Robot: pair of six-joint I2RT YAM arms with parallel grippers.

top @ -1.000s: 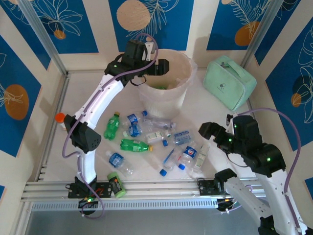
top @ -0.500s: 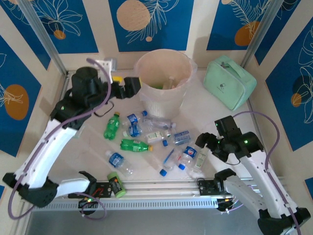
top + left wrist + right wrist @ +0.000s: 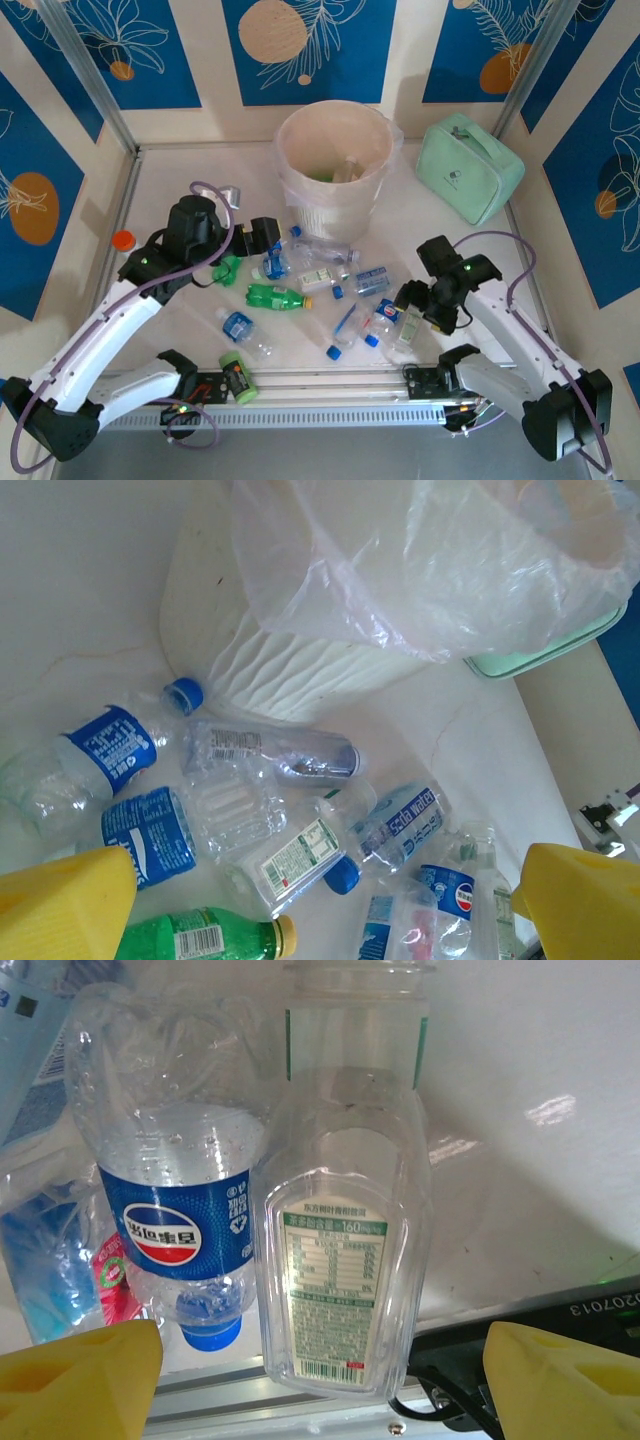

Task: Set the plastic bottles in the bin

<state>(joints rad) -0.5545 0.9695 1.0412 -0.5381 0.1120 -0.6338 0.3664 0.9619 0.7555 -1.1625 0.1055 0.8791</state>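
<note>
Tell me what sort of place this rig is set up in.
Likely a lab robot test cell, not a home: aluminium frame rails, printed blue backdrop panels, and plastic bottles scattered near a lined bin.

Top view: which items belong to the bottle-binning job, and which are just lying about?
Job:
- bottles, loose in front of the bin, some already inside
- bin

Lying about:
- mint case
- orange-capped jar
- green can
</note>
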